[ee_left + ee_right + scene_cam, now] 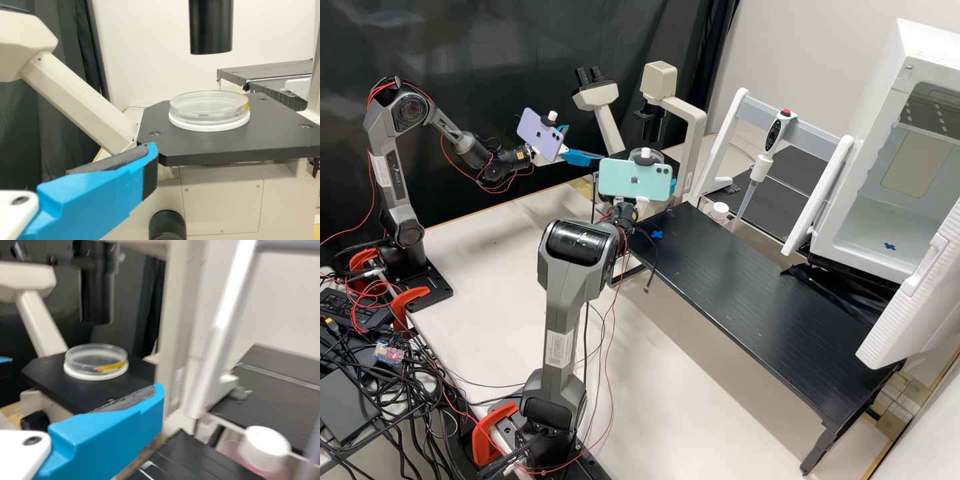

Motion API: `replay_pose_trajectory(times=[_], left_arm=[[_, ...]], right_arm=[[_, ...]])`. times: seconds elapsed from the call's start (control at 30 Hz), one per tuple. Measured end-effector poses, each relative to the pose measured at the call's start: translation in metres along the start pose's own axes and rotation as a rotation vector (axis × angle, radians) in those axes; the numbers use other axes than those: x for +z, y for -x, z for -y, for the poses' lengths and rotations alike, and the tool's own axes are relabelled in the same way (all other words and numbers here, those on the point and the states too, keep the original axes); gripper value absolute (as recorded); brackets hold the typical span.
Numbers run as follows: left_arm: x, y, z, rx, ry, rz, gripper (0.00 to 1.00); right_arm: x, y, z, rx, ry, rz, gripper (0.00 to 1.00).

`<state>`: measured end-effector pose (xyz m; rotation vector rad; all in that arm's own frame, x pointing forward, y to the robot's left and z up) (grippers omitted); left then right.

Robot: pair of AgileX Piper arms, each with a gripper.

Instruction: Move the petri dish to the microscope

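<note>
This place is a laboratory. The microscope [695, 133] shows this, with a clear petri dish [209, 106] on its stage [280, 142]. In the high view, a pipette [775, 133] is right of the microscope, and a white cabinet [927, 50] is farther right.

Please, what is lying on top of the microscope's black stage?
The clear petri dish lies on a round white base, which rests on the stage. The part under the base is covered and cannot be seen.

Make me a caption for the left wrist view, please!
The dish sits on a white base on the microscope stage, below a black tube.
</note>
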<state>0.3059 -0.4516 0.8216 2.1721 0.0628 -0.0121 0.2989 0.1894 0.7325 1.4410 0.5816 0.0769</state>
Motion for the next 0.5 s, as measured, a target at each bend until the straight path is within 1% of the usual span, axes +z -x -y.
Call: replay_pose_trajectory(times=[0.03,0.17,0.23,0.33,0.37,0.5], left_arm=[[0.0,0.0,0.0,0.0,0.0,0.0,1.0],[0.0,0.0,0.0,0.0,0.0,0.0,1.0],[0.0,0.0,0.0,0.0,0.0,0.0,1.0],[0.0,0.0,0.0,0.0,0.0,0.0,1.0],[0.0,0.0,0.0,0.0,0.0,0.0,1.0],[0.0,0.0,0.0,0.0,0.0,0.0,1.0]], right_arm=[[0.005,0.008,0.0,0.011,0.0,0.004,1.0],[0.025,0.039,-0.005,0.118,0.013,0.023,1.0],[0.039,0.054,-0.005,0.184,0.019,0.051,1.0],[0.061,0.074,-0.007,0.243,0.028,0.12,1.0],[0.068,0.081,-0.006,0.247,0.025,0.145,1.0],[0.097,0.103,-0.011,0.268,-0.038,0.238,1.0]])
